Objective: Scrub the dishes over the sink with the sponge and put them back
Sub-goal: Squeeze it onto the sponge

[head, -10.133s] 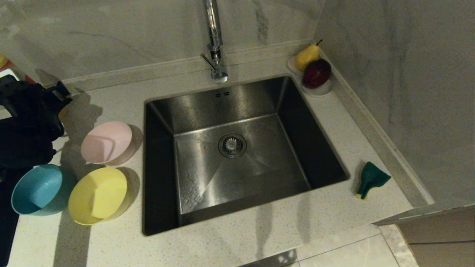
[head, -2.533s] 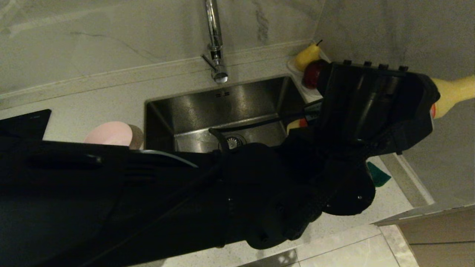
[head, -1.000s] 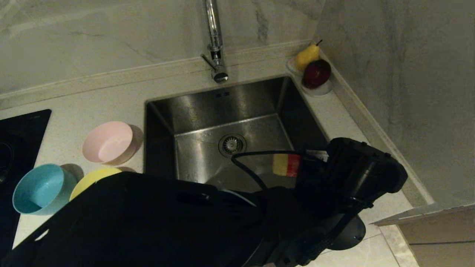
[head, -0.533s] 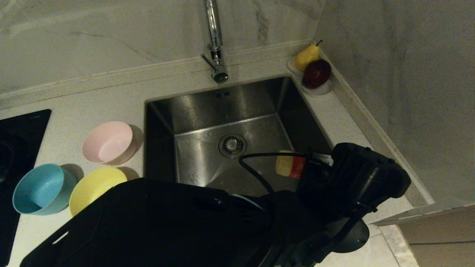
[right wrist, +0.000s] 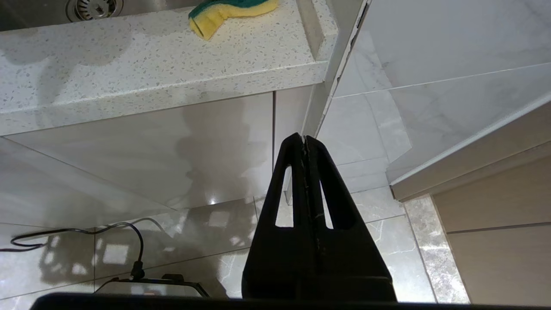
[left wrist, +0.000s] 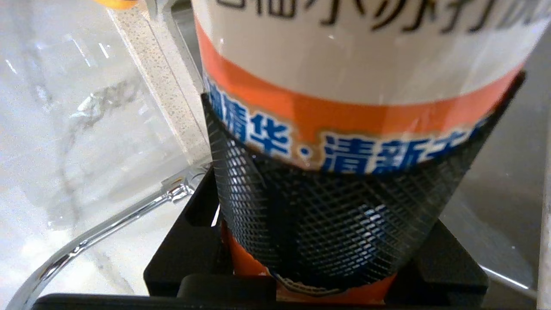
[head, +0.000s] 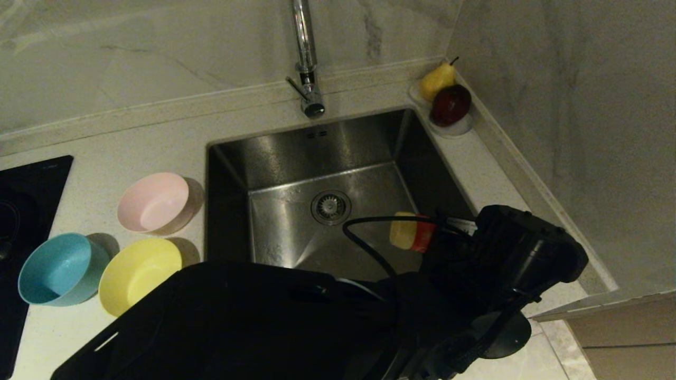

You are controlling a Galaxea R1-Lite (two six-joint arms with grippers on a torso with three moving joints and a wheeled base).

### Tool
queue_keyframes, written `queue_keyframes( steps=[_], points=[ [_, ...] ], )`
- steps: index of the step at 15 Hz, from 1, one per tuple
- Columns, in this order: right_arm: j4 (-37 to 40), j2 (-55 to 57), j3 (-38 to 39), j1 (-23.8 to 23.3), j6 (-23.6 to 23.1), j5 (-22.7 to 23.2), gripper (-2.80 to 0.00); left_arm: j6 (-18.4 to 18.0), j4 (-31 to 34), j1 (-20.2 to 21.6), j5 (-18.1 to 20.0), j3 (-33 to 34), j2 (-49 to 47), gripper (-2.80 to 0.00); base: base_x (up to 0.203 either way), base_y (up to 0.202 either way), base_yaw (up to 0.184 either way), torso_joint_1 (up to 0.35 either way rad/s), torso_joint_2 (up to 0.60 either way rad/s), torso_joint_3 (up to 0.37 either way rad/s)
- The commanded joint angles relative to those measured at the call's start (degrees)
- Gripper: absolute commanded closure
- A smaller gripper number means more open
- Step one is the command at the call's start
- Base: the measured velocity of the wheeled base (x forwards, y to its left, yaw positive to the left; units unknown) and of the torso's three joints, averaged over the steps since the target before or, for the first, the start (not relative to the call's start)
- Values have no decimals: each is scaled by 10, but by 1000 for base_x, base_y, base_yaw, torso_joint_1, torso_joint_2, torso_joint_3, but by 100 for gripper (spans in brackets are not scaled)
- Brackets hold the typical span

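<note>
Three bowls, speckled countertop, marble wall

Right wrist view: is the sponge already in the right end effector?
No, the sponge lies on the counter edge, while the right end effector hangs shut and empty below it.

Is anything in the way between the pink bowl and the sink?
No, the counter between pink bowl and sink is bare. The left gripper holds a bottle over the sink's right side.

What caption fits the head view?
Left gripper holds a detergent bottle over the sink; three bowls wait.
</note>
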State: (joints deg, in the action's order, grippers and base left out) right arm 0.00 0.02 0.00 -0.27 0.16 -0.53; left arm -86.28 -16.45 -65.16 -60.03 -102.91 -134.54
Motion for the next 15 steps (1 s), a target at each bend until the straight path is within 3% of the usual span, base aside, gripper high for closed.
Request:
queue_keyframes(
  steps=[1, 4, 8, 12, 15],
  points=[
    [0, 1, 0, 0, 0, 0, 0, -5, -1, -1, -4, -10, -12, 0, 0, 0, 0, 0, 0, 0],
    [0, 1, 0, 0, 0, 0, 0, -26, 0, -2, -18, -27, -23, 0, 0, 0, 0, 0, 0, 0],
    [0, 1, 0, 0, 0, 0, 0, -28, 0, -3, -26, -52, -43, 0, 0, 0, 0, 0, 0, 0],
    [0, 1, 0, 1, 0, 0, 0, -23, -3, -2, -81, -58, -50, 0, 0, 0, 0, 0, 0, 0],
    [0, 1, 0, 1, 0, 0, 0, -25, -3, -2, -83, -61, -49, 0, 0, 0, 0, 0, 0, 0]
  ],
)
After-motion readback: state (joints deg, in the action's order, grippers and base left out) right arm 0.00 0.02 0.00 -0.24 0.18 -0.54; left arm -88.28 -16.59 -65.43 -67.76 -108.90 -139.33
